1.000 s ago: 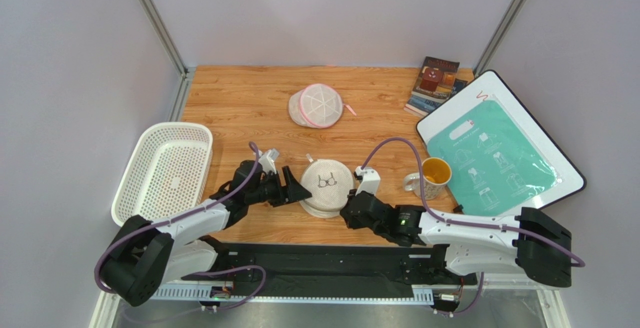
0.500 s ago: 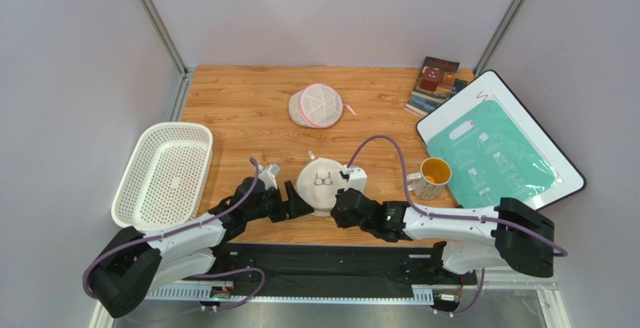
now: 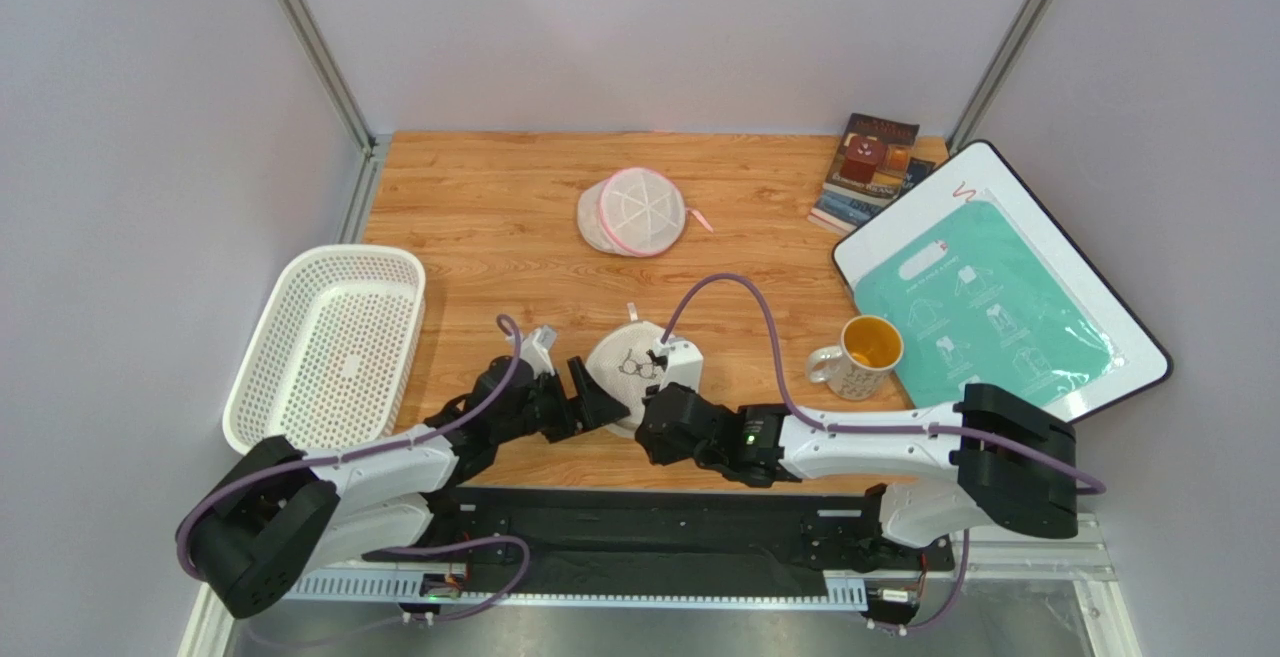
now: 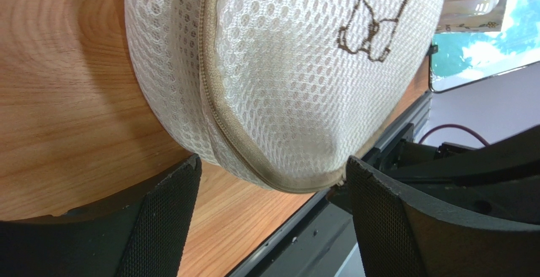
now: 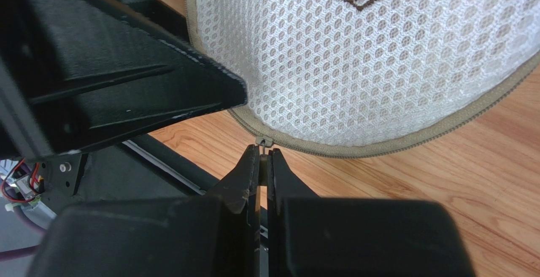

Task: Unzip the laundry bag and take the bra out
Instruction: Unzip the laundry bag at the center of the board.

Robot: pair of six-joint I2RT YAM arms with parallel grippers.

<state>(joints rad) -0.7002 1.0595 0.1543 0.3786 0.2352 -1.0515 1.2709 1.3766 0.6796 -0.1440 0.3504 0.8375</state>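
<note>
Step in hand: unzipping, judged at its very start. The bag sits near the front edge of the desk, between the two arms, with its pictogram facing the top camera; the zip reads closed along all the rim that the wrist views show. The bra is not visible in any view and no pink shows through the mesh, so it is judged to be inside the closed bag. Right jaws closed, pinching the small pull at the bag's near rim, tips together on the tab with no gap to see. Left jaws spread wide, the bag's lower rim lying between the two fingers, both pads at or just beside the mesh; cannot tell whether they press it or merely bracket it. Next move, as a judgement: the right jaws draw the pull along the rim, following its curve rather than a straight line, keeping the pinch firm because the tab is small and could slip out. The bag is light and soft, so it would likely slide or turn with the pull unless held; the left jaws probably need to close on the rim or mesh beside the slider to anchor it. The two jaws work very close together, so the drag should run away from the left fingers to avoid contact. Removal of the bra is not yet begun; it waits on a wide enough opening.
</note>
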